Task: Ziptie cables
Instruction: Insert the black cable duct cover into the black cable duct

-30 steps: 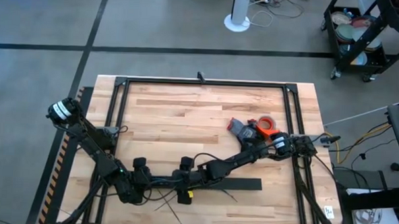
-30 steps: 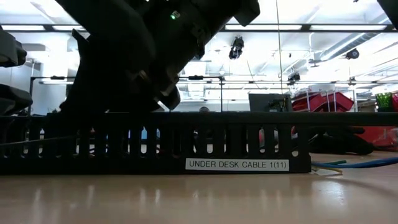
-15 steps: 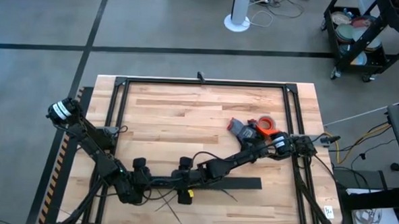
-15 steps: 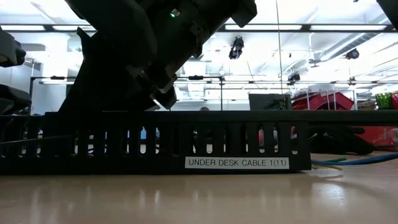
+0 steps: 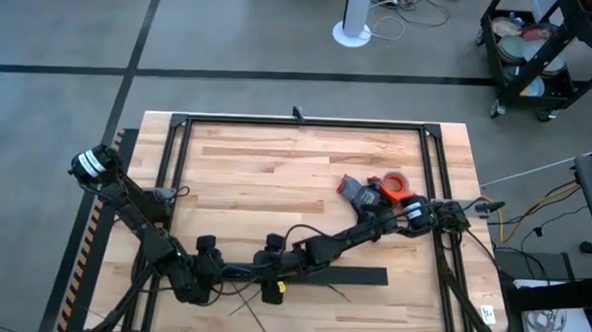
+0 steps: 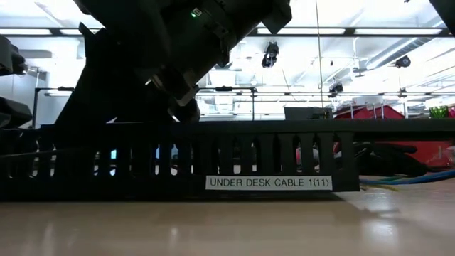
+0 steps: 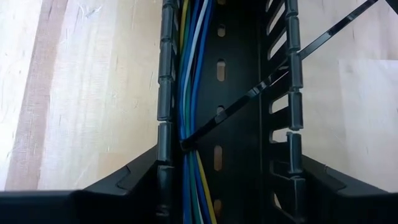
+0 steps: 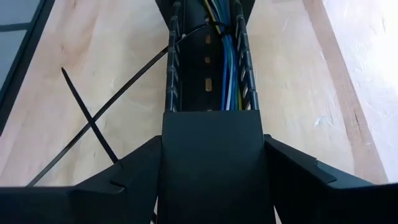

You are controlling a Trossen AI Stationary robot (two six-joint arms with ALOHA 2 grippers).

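Wooden table (image 5: 276, 175): duct (image 6: 178, 160) shifted slightly; cables (image 7: 189, 93) lie inside it, ziptie (image 7: 249, 99) crossing; grippers' finger states indiscernible.

A long black slotted duct (image 5: 336, 274) lies near the wooden desk (image 5: 276, 165) front edge; an orange tape roll (image 5: 395, 181) sits well apart.

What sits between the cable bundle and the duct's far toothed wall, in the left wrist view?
In the left wrist view, only the bare slotted floor of the duct, crossed by one ziptie running from the cables out through the toothed wall.
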